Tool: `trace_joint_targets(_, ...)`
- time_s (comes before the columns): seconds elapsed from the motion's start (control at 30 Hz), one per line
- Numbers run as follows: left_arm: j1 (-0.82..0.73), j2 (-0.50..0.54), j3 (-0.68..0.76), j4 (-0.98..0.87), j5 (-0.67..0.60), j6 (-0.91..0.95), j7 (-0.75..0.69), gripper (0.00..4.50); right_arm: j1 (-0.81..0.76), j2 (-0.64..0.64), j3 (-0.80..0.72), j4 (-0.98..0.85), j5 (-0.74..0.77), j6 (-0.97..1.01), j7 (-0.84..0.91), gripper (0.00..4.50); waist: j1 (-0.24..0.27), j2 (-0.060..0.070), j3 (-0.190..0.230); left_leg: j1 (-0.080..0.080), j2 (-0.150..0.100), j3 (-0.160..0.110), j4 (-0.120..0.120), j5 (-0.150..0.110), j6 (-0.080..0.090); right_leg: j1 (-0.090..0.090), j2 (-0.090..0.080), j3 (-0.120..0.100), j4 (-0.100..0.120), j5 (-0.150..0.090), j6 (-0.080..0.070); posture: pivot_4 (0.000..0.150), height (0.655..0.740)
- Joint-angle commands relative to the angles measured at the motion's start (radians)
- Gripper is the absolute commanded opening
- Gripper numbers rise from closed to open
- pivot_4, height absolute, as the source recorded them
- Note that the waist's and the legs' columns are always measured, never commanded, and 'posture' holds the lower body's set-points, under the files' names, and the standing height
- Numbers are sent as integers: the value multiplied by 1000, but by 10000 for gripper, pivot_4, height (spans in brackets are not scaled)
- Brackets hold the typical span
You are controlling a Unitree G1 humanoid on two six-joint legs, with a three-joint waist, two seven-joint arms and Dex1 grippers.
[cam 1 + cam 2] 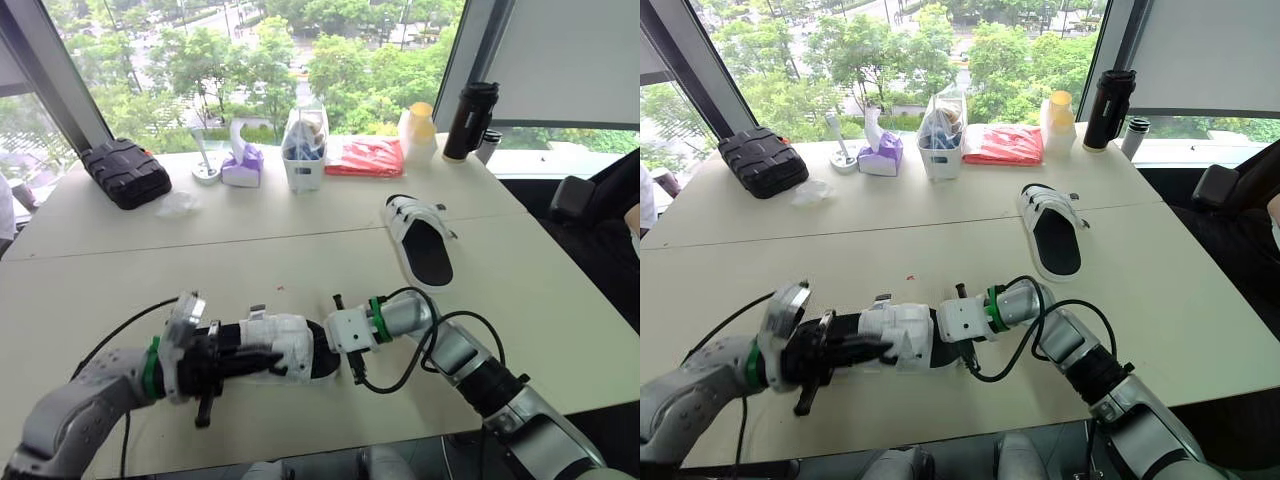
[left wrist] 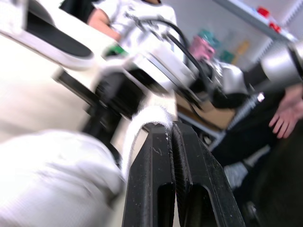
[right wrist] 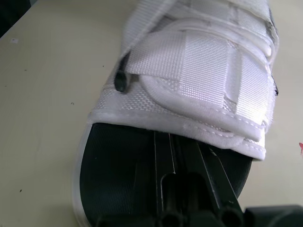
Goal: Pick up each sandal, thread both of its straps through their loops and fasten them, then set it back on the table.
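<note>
Well, two white, black-soled sandals: far sandal (image 1: 420, 240) at one o'clock; near sandal (image 1: 282, 345) has its white strap (image 2: 141, 121) pinched by the left gripper (image 2: 171, 125), right gripper (image 3: 173, 142) closed inside.

Pale table (image 1: 120, 280) by a big window (image 1: 150, 40), daylight
The table is two cream tops meeting at a seam; behind it the window, with dark slanted frames (image 1: 465, 60), looks down on green trees (image 1: 350, 60); a white panel (image 1: 570, 60) at the right
</note>
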Motion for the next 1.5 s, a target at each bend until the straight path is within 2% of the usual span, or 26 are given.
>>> trace_joint_targets(0.03,-106,-40,4,32,-5,12,40,523,20,-14,31,55,-56,24,4,0,1,0,0,0,0,0,0,0,0,0,0,0,0,0,0,1500,7400)
trace_joint_targets(0.2,-198,-76,-58,113,54,54,47,523,20,-16,30,53,-56,27,-1,0,3,-1,1,-1,-1,0,1,1,-1,0,0,0,0,1,-1,1500,7400)
trace_joint_targets(0.4,-229,-99,-49,139,23,165,85,523,25,-20,26,49,-57,30,-6,0,4,-2,1,-1,-1,0,1,1,-1,0,0,0,0,1,0,1500,7400)
trace_joint_targets(0.5,-231,-110,-31,135,9,198,109,9287,27,-21,27,48,-58,31,-9,0,4,-2,1,0,-1,0,1,1,-1,1,-1,0,0,1,0,1500,7400)
trace_joint_targets(0.7,-218,-142,-19,100,-3,237,174,38484,24,-18,27,52,-57,31,-12,0,3,-2,1,0,-1,-1,1,1,-1,1,-1,0,0,1,1,1500,7400)
trace_joint_targets(0.97,-262,-155,-1,119,54,182,200,38484,20,-14,28,58,-57,30,-13,0,3,-2,1,0,-1,-1,1,2,-3,1,-1,0,0,2,2,1500,7400)
trace_joint_targets(1.3,-452,2,-181,287,256,86,-137,38484,12,-11,30,68,-60,23,-14,0,2,-3,1,0,-2,1,0,3,-4,1,0,0,0,2,1,1500,7400)
trace_joint_targets(1.5,-597,-24,-270,455,362,29,-263,38484,11,-11,30,67,-63,23,-19,0,0,-3,1,-1,-2,1,0,3,-4,1,0,-1,0,2,2,1500,7400)
